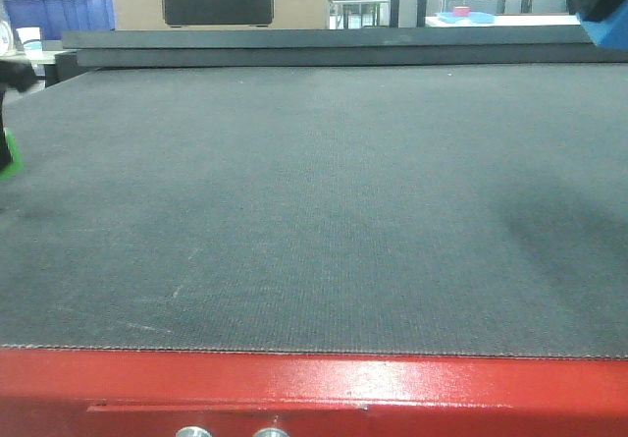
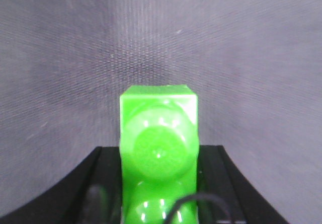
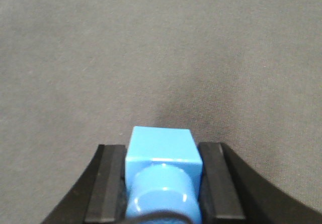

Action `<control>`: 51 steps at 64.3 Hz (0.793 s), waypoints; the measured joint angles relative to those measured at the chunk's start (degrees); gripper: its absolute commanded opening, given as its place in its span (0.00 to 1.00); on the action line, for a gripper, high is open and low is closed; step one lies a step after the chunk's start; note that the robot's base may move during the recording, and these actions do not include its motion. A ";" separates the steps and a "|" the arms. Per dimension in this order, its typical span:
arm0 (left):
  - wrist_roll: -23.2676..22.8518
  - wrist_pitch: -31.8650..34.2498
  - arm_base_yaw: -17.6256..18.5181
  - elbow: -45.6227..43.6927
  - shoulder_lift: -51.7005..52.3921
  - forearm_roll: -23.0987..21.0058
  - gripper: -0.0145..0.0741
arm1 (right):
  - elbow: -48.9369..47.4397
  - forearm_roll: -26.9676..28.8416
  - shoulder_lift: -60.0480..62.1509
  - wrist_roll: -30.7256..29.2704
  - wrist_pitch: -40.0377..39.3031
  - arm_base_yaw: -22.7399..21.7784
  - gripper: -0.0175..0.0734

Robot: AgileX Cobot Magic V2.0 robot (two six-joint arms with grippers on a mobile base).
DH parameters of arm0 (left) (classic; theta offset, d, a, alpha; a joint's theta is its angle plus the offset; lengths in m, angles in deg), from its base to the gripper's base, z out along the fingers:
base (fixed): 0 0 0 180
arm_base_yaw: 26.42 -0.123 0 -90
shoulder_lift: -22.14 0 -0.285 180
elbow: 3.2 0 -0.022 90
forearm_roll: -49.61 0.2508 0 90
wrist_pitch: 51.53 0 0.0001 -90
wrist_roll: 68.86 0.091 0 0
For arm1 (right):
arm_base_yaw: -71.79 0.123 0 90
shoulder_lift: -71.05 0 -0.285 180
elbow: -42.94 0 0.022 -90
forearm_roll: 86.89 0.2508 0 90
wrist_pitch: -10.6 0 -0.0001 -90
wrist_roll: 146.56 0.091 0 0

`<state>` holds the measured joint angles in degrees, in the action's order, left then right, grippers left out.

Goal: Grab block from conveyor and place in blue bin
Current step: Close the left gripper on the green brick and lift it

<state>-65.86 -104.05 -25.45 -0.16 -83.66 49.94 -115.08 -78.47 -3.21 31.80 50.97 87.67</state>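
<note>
Left gripper [image 2: 158,156]: jaws closed snug on the block [image 2: 158,128], black fingers [image 2: 106,181] pressed to both its sides, stud facing the wrist camera. The block sits over the left edge of the conveyor [image 1: 314,211] (front view catches it only as a green sliver at the frame margin). Cannot tell whether it touches the belt.

Right gripper [image 3: 163,158]: jaws closed on a blue brick [image 3: 161,146], over the belt's far right corner.

Red frame [image 1: 314,383] runs along the near edge. Blue crate [image 1: 54,10] stands beyond the far left end.
</note>
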 measured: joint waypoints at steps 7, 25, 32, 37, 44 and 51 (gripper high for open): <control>0.00 3.15 1.08 4.80 5.91 -0.34 0.04 | 2.77 0.00 0.00 0.00 -1.78 -1.84 0.02; 0.00 12.04 3.90 20.23 22.58 -0.34 0.04 | 9.42 -2.12 0.12 0.12 -5.57 -5.12 0.02; 0.00 14.45 4.33 25.31 29.69 -0.34 0.04 | 12.25 -2.52 1.22 0.12 -7.35 -5.09 0.02; 0.00 15.36 4.33 28.46 35.59 -0.34 0.04 | 15.56 -3.02 4.03 0.12 -9.04 -5.09 0.02; 0.00 15.63 4.33 31.13 43.13 -0.34 0.04 | 19.94 -4.97 9.73 0.12 -10.53 -5.09 0.02; 0.00 15.72 4.33 32.23 49.45 -0.34 0.04 | 22.77 -6.36 15.64 0.12 -10.77 -5.09 0.02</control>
<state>-65.86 -88.32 -21.12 32.08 -34.21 49.61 -92.31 -84.84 12.43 31.91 40.21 82.57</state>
